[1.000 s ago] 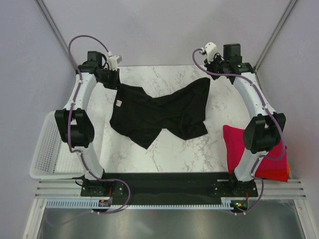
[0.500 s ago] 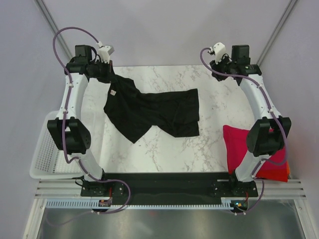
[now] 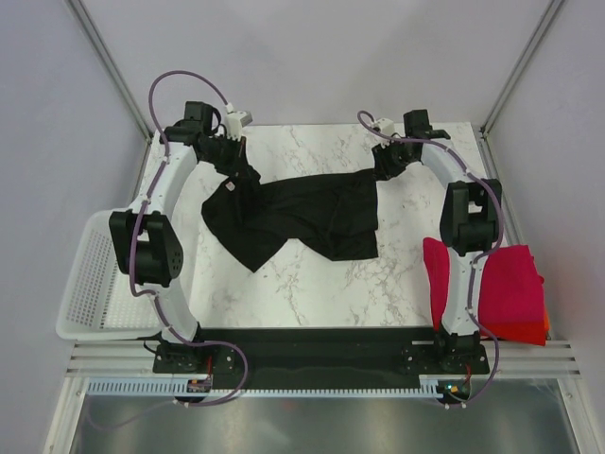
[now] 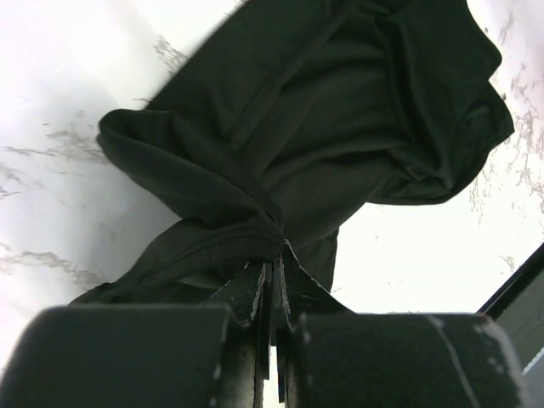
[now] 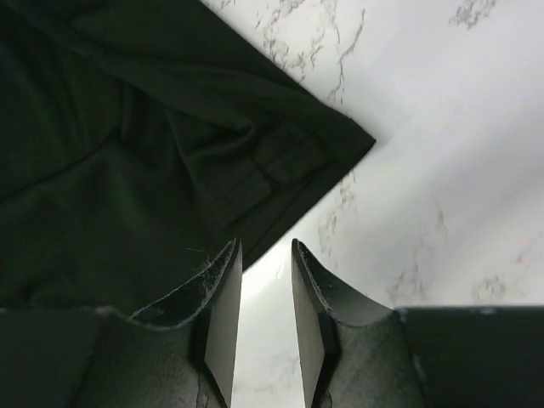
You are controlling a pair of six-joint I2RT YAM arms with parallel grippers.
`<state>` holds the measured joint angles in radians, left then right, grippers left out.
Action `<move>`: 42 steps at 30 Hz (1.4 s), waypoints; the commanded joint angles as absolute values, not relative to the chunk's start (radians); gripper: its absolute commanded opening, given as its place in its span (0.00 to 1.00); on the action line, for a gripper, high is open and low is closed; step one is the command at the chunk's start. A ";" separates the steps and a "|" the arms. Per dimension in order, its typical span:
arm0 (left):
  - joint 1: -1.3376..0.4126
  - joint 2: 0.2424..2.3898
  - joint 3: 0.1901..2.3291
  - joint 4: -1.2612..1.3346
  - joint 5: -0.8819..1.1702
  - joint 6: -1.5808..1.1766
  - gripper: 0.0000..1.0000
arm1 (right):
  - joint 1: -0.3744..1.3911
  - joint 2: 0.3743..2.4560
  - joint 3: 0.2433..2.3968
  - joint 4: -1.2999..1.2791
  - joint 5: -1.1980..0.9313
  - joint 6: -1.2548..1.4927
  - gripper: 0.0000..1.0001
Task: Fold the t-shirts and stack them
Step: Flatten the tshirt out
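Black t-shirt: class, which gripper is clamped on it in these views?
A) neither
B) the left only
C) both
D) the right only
B: the left gripper pinches a bunched fold of the black t-shirt, while the right gripper stands open, with only marble table showing between its fingers.

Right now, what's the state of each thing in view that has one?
black t-shirt: unfolded, crumpled on the table, one end pinched.
left gripper: shut on the black t-shirt.
right gripper: open, holding nothing, at the shirt's far corner.
magenta-red t-shirt: folded, lying on the orange-red one.
orange-red t-shirt: folded, bottom of the stack.
white basket: upright at the table's left edge.
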<state>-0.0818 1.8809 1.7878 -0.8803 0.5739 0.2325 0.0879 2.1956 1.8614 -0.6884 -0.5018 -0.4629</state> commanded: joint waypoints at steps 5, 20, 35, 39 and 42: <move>-0.101 1.868 1.750 -0.868 0.515 0.275 0.02 | 0.103 2.347 2.055 -0.641 -0.569 -0.422 0.40; -0.101 1.888 1.744 -0.900 0.436 0.328 0.02 | 0.103 2.471 2.161 -0.626 -0.551 -0.408 0.44; -0.104 1.930 1.770 -0.896 0.442 0.322 0.02 | 0.113 2.419 2.065 -0.640 -0.560 -0.419 0.39; -0.104 1.928 1.769 -0.893 0.440 0.322 0.02 | 0.120 2.407 2.049 -0.641 -0.542 -0.437 0.27; -0.103 1.925 1.764 -0.891 0.436 0.321 0.02 | 0.124 2.388 2.034 -0.635 -0.517 -0.451 0.19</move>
